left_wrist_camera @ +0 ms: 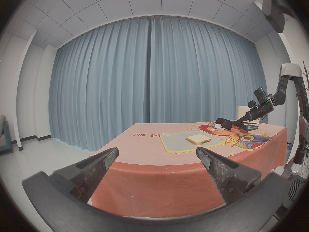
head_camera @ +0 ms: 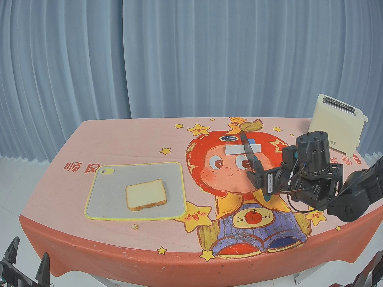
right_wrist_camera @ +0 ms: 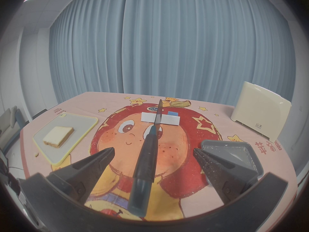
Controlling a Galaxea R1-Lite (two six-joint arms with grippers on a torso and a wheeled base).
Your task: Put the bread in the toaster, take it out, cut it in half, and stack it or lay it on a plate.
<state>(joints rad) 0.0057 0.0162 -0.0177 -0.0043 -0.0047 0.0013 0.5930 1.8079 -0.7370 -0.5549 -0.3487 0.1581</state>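
Bread slice (head_camera: 146,194), pale square, on grey cutting board (head_camera: 107,188), front-left of table (head_camera: 119,140). Cutting step: right gripper (right_wrist_camera: 154,151) spread astride black-handled knife (head_camera: 252,158); next, clamp handle. Left gripper (left_wrist_camera: 157,150) spread.

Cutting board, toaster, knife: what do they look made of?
Cutting board: likely plastic, matte grey with a thin yellow-green rim.
Toaster: smooth cream shell with a soft sheen, plastic or painted metal; cannot tell which.
Knife: dark handle with a slight gloss, probably plastic; thin blade, presumably metal.
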